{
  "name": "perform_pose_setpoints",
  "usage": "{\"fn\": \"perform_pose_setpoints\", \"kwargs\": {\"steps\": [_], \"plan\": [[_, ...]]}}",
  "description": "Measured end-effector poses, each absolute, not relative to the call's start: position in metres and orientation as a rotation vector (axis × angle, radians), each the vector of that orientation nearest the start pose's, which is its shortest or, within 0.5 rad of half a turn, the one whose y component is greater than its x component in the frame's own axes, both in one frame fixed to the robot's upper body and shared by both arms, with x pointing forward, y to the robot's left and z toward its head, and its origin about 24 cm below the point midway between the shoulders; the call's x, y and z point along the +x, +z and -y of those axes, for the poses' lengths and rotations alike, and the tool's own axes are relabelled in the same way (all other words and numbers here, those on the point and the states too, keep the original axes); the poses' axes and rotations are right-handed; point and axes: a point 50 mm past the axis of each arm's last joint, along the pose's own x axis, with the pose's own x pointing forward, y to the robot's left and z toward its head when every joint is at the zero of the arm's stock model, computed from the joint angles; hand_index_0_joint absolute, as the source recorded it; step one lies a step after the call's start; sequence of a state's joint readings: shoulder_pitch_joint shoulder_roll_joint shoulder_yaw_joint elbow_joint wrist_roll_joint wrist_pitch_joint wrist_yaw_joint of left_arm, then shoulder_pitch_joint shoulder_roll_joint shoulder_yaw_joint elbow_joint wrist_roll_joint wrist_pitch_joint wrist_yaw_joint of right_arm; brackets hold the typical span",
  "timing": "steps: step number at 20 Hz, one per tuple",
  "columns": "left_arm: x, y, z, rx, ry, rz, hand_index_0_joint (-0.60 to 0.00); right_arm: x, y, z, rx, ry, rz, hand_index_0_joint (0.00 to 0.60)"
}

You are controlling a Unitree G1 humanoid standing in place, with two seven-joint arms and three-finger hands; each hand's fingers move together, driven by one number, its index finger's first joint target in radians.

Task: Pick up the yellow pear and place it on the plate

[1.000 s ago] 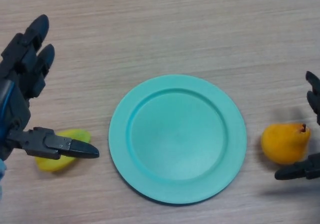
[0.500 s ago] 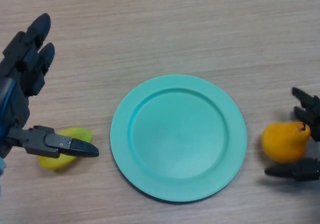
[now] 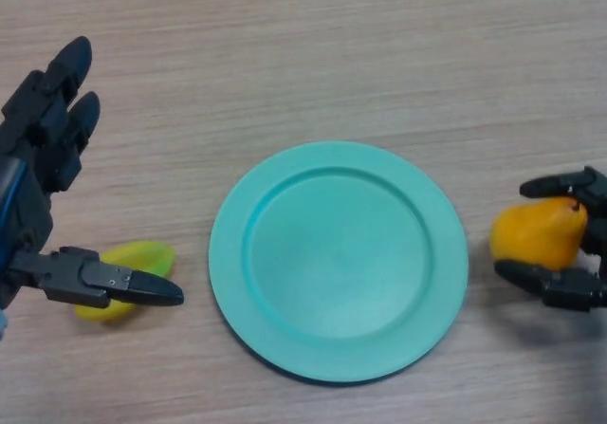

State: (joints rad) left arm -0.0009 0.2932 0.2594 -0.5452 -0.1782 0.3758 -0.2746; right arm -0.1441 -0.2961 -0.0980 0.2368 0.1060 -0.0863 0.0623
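— Teal plate point(image 3: 339, 261), that's your landmark. It sits flat on the wooden table point(image 3: 313, 54), and nothing lies on it.

— And the yellow pear point(image 3: 535, 233)?

— Off to the plate's right, near its rim but not touching it. It's more orange-yellow than yellow, with a small dark stem at the top right end. It is not on the plate.

— Is the right hand point(image 3: 569, 286) on it?

— Looks that way. Fingers curl over the pear's far side, and the thumb comes in under the near side, so the fruit sits pinched between them. From where I stand I can't tell whether the pear is off the table or resting on it.

— What about the other side?

— Left of the plate, the left hand point(image 3: 38, 158) hangs over the table with its fingers fairly straight, pointing away from the robot, and the thumb point(image 3: 114, 282) stuck out sideways toward the plate. Spread wide, gripping nothing.

— Something under that thumb?

— A small yellow-green fruit point(image 3: 128, 277), lying on the table left of the plate and a little nearer the robot than the plate's middle. The thumb crosses in front of it, so part is hidden. Whether the thumb touches it, I can't say.
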Motion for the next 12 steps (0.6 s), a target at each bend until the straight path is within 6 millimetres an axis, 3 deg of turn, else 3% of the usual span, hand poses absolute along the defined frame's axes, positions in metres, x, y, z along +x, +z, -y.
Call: {"fn": "perform_pose_setpoints", "kwargs": {"steps": [2,4,9,12], "plan": [[0.231,0.152,-0.216,0.173,-0.127,0.193,0.0,0.281,0.071,0.219,-0.136,-0.028,0.044,0.6],[0.231,0.152,-0.216,0.172,-0.127,0.195,0.0,0.282,0.078,0.205,-0.125,-0.022,0.063,0.6],[0.23,0.156,-0.223,0.179,-0.099,0.209,0.0,0.287,0.077,0.157,-0.227,0.059,0.062,0.6],[0.229,0.158,-0.228,0.208,-0.09,0.204,0.0,0.286,0.065,0.127,-0.24,0.14,0.049,0.6]]}}
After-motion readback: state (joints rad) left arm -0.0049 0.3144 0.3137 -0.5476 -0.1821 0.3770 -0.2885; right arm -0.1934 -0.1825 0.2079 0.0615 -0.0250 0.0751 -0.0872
